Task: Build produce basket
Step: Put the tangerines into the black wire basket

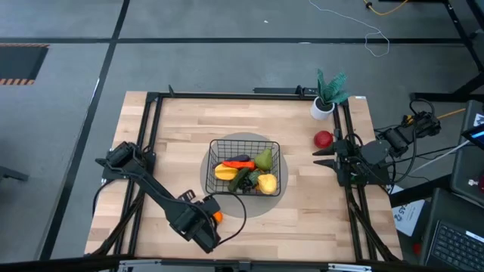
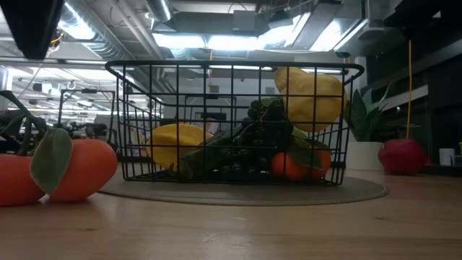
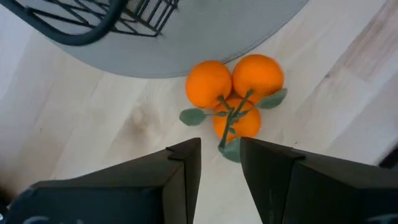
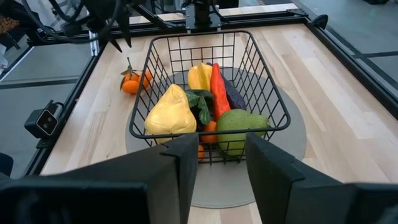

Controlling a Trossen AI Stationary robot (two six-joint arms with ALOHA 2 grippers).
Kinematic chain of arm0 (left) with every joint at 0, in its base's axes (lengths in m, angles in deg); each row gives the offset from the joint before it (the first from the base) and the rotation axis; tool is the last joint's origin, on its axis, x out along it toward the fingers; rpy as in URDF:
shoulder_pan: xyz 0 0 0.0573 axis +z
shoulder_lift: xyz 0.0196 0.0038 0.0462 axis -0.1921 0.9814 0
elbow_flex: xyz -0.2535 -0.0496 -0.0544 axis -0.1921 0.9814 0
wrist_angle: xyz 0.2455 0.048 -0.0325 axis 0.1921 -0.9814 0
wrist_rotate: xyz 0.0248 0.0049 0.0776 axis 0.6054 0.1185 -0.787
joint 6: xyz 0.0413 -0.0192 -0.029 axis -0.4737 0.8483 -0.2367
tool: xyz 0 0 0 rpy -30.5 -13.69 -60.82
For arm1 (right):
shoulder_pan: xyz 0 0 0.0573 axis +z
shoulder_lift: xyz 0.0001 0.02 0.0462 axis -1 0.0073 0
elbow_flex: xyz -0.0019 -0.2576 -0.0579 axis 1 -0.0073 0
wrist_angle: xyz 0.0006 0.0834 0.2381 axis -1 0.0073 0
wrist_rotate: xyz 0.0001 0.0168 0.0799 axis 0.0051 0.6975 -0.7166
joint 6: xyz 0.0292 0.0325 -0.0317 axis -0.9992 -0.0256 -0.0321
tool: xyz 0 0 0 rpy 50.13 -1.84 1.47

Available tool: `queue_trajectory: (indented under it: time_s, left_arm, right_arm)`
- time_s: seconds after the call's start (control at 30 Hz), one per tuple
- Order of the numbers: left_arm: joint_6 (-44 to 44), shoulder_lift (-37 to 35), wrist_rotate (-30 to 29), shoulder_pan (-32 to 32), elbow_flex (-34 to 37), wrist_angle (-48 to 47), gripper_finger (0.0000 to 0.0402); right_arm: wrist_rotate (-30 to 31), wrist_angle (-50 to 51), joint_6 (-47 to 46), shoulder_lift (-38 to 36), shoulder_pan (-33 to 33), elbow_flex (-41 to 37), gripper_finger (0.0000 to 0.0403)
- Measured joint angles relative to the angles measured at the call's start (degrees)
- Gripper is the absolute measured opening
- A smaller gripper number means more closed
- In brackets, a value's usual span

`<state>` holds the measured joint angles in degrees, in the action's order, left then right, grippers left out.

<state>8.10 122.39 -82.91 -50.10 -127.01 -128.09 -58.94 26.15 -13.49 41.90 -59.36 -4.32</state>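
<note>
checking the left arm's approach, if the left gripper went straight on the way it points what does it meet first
Most likely the cluster of small oranges: it lies just ahead of the open left gripper, on the table beside the grey mat. Nothing shows between them, though depth is hard to judge.

Part-filled basket [image 1: 243,143], oranges [image 3: 231,93] outside
</note>
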Motion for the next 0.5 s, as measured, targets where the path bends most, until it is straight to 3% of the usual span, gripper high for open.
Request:
queue_trajectory:
  time_s: [0.5]
  left_arm:
    - [-2.6, 0.1, 4.1, 1.8, 7.6, 7.2, 0.0100]
  right_arm:
    - [0.0, 0.0, 0.2, 0.0, 0.0, 0.0, 0.0124]
